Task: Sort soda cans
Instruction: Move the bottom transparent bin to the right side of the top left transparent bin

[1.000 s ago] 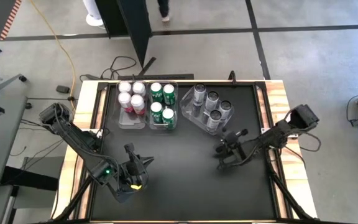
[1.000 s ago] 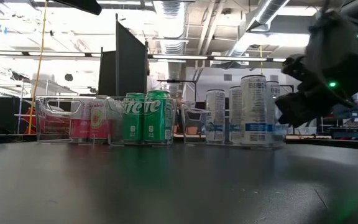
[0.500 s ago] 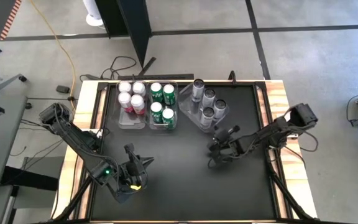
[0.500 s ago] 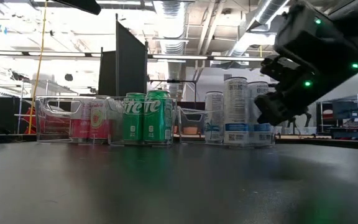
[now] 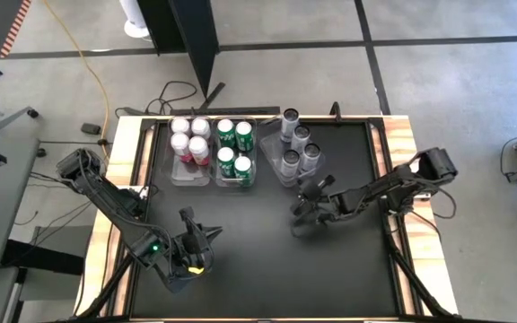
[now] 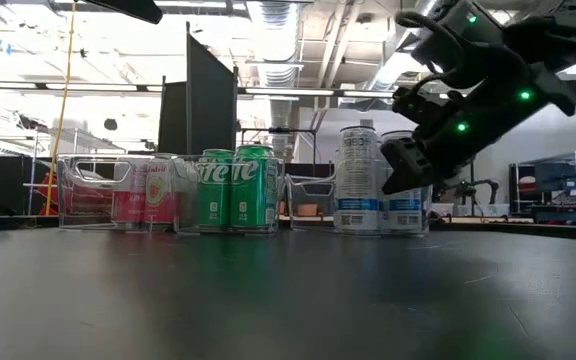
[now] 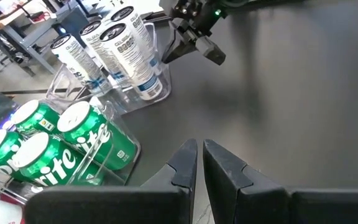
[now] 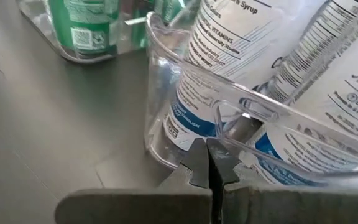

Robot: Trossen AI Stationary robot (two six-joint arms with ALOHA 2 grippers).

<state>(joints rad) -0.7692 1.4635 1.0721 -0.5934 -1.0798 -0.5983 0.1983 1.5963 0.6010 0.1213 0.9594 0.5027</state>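
Bin [image 5: 291, 170] of grey cans [image 5: 295, 146] now swung beside green cans [image 5: 234, 146]

Three bins [image 5: 190, 172] of cans [image 5: 227, 153] side by side at the table's [image 5: 267, 269] back.

Four green cans [image 5: 234, 151] with white lettering sit beside four red-pink cans [image 5: 189, 137], all silver-topped. The grey cans [image 5: 295, 149] wear white labels with blue bands, in clear bins [image 8: 166, 134] on a black table [image 5: 267, 260].
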